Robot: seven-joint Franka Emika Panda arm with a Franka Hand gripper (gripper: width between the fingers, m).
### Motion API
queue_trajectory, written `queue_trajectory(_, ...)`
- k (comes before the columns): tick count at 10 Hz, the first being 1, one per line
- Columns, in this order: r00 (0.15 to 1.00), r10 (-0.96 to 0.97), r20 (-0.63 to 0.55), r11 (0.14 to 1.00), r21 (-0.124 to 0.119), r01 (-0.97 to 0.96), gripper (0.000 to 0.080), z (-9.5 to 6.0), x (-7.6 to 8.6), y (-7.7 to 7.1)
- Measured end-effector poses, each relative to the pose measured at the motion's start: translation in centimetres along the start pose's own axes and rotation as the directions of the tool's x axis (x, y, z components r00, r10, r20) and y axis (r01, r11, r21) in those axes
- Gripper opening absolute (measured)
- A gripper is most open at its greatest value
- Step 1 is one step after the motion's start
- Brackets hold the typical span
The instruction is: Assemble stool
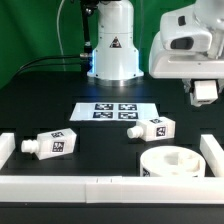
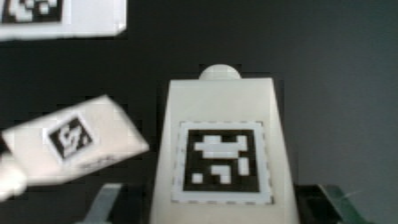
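Note:
My gripper hangs above the table at the exterior view's right, shut on a white stool leg. In the wrist view the gripper has that leg between its two dark fingers, its square tag facing the camera and its peg end pointing away. A second leg lies on the black table near the middle and also shows in the wrist view. A third leg lies to the exterior view's left. The round seat with its sockets up sits at the front right.
The marker board lies flat at the table's middle, and its corner shows in the wrist view. White border rails run along the front, the left and the right. The arm's base stands behind.

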State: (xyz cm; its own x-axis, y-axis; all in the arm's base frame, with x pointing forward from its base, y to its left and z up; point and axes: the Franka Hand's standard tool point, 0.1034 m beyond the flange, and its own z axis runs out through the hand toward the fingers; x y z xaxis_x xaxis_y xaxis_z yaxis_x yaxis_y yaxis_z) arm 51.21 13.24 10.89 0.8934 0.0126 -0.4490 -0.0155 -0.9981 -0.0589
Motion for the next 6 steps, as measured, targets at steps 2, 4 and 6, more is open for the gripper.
queue_trajectory(2,0.984,-0.073,-0.160,0.997,-0.009,0.073,0.0341,-4.7,2.0,1.3)
queue_trajectory(4,0.954,-0.075,-0.291,0.997,-0.011,0.075,0.0341,-4.8,1.8,1.2)
queue_trajectory(6,0.894,-0.089,-0.439,0.996,-0.020,0.089,0.0341,-4.7,2.7,1.4)
